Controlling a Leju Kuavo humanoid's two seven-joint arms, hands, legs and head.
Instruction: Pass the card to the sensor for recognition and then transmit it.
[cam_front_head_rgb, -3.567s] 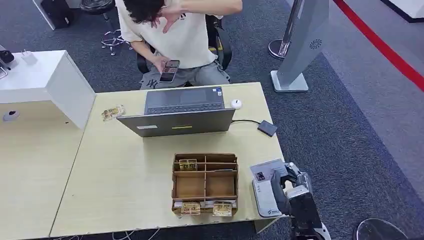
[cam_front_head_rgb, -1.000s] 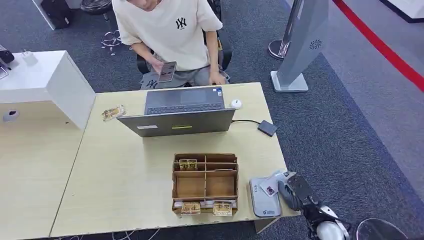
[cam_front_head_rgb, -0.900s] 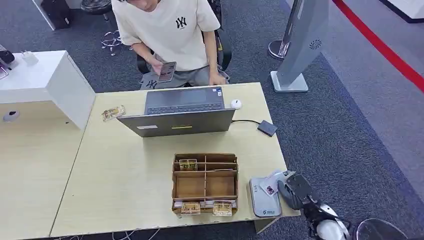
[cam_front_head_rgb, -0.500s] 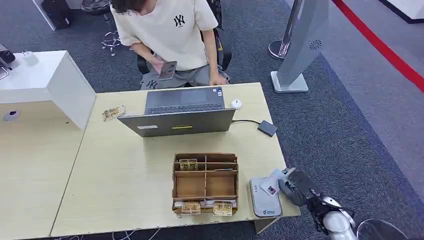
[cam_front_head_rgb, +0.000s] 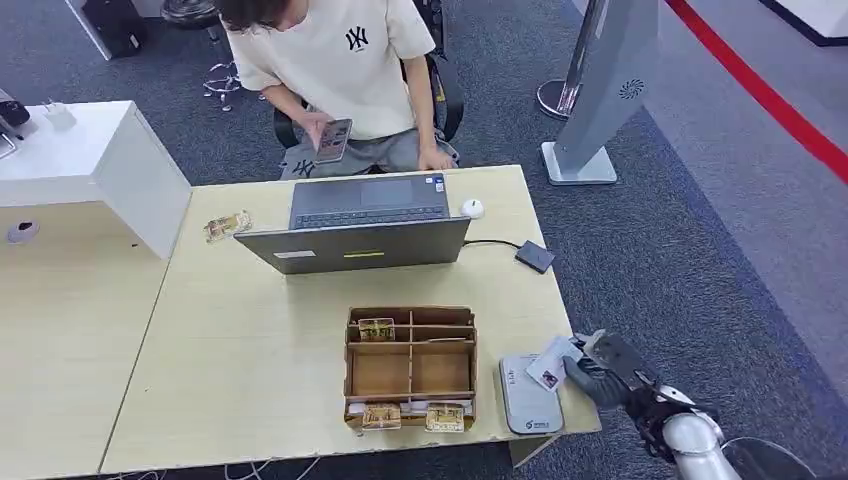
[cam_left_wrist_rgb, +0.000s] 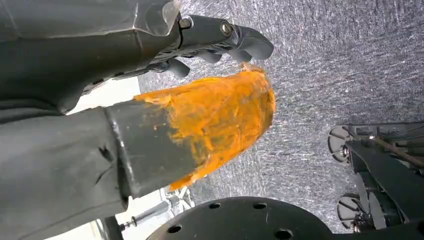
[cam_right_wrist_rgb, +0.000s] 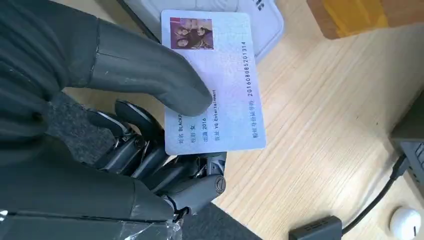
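Right hand pinches the card over the sensor at the bench's five o'clock corner; the thin thumb-hold could slip.

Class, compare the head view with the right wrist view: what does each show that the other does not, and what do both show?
Head view alone: the person with a phone, the whole laptop and the whole wooden organizer.
Right wrist view alone: the card's printed text, and the thumb pressing on it.
Both: the right hand holding the card at the grey sensor, and the white mouse.
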